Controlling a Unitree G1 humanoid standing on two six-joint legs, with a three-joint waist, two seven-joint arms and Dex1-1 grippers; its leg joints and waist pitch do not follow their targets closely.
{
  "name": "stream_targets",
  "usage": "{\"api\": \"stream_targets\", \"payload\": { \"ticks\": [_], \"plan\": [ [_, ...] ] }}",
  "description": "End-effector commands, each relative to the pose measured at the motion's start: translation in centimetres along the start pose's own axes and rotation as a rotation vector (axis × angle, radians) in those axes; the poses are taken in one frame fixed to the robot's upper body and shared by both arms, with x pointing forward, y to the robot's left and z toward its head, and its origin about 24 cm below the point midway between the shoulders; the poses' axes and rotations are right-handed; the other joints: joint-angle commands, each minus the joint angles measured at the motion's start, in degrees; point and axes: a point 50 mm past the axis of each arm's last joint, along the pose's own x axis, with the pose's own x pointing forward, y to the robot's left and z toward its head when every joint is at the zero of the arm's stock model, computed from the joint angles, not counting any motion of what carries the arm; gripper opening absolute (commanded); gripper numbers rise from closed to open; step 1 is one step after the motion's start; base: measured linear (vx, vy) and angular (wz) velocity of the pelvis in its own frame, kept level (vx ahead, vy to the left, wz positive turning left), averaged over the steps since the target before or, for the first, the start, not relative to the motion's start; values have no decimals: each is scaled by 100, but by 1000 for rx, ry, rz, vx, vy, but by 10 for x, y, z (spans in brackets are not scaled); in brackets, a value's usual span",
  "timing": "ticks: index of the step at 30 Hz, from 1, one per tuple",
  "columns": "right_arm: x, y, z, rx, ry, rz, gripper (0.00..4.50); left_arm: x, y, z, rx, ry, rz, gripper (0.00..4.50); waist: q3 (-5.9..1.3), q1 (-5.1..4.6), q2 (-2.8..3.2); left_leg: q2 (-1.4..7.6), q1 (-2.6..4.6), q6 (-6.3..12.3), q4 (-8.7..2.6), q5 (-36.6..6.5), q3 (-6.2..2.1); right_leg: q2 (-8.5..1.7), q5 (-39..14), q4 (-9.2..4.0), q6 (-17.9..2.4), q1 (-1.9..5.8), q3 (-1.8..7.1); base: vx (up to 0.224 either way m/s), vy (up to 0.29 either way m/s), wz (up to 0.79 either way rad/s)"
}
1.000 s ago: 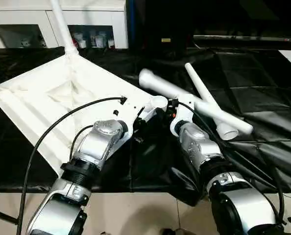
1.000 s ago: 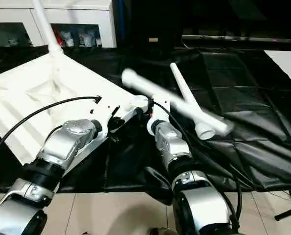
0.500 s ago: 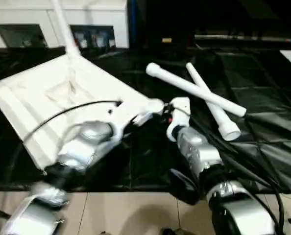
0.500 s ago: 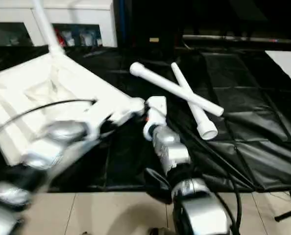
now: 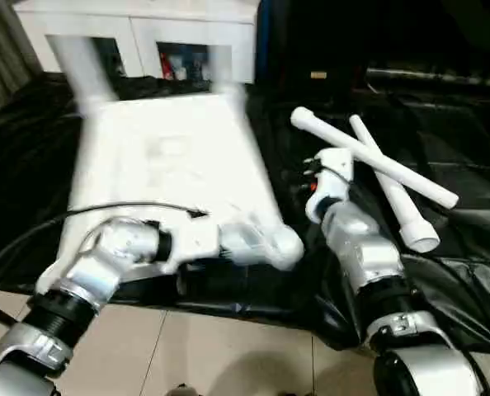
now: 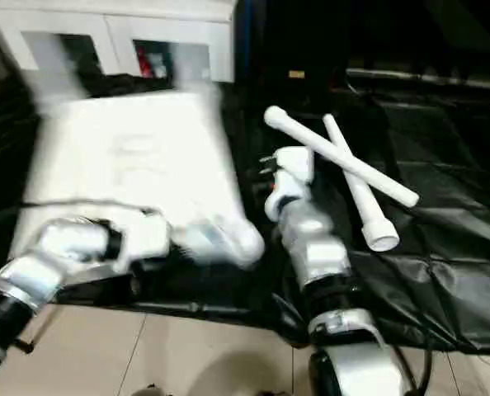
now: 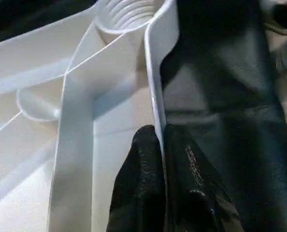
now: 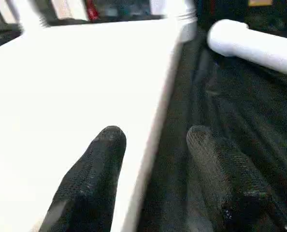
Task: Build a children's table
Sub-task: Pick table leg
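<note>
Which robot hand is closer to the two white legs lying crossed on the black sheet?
Right. The right end effector sits just beside the crossed legs, fingers apart. The left end effector is farther away, pinching the rim of the tabletop.

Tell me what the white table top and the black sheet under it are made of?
The table top looks like smooth moulded plastic: thin ribs and a ringed round socket, slightly shiny. The black sheet looks like thin, glossy plastic film or tarp, since it wrinkles and reflects light; I can't be sure which.
</note>
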Motion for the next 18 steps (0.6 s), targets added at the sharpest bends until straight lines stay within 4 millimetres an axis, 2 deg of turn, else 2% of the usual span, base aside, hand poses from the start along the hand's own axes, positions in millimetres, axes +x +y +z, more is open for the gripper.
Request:
{"api": "stream_targets", "payload": {
  "ticks": [1, 2, 3, 4, 6, 7, 12, 17, 18],
  "plan": [
    [-3, -5, 5, 8, -16, -14, 238, -7, 17, 11, 129, 19, 77, 0, -404, -89, 19, 137, -7, -40, -497, -685, -14, -387, -1611, -409, -473, 466, 454, 0, 0, 0],
    [-3, -5, 5, 6, -16, -13, 238, -10, 21, 6, 123, 44, 96, 0, -403, -121, 14, 120, -40, -47, -493, -650, -21, -394, -1723, -416, -372, 493, 447, 0, 0, 0],
    [-3, -5, 6, 5, -17, -11, 238, -16, 28, 0, 94, 68, 152, 0, -399, -139, 9, 95, -40, -29, -481, -629, -13, -393, -1893, -461, -261, 486, 443, 0, 0, 0],
    [-4, -5, 6, 5, -17, -10, 238, -18, 30, -1, 87, 75, 165, 0, -404, -154, -3, 87, -46, -36, -478, -610, -17, -394, -1926, -453, -225, 496, 440, 0, 0, 0],
    [-4, -4, 6, 4, -17, -10, 238, -22, 34, -3, 79, 87, 188, 0, -408, -222, -16, 77, -101, -31, -478, -519, -41, -392, -1969, -444, -138, 538, 425, 0, 0, 0],
    [-4, -4, 7, 4, -20, -1, 238, -27, 38, -7, 78, 121, 212, 0, -415, -253, -47, 65, -108, -8, -463, -476, -38, -394, -2008, -464, -98, 538, 423, 0, 0, 0],
    [-4, -1, 8, -6, -19, 24, 238, -40, 48, -12, 73, 166, 247, 0, -431, -366, -31, 82, -117, 151, -435, -219, -43, -374, -1505, -403, -384, 532, 437, 0, 0, 0],
    [-4, 1, 8, -8, -19, 35, 238, -50, 45, -11, 112, 133, 182, 0, -440, -373, -38, 95, -82, 230, -430, -99, -34, -367, -1091, -351, -639, 517, 459, 0, 0, 0],
    [-5, 1, 8, -8, -18, 35, 238, -51, 44, -12, 109, 132, 163, 50, -442, -372, -29, 111, -69, 217, -434, -78, -34, -370, -1006, -321, -691, 519, 463, 0, 0, 0]
  ]
}}
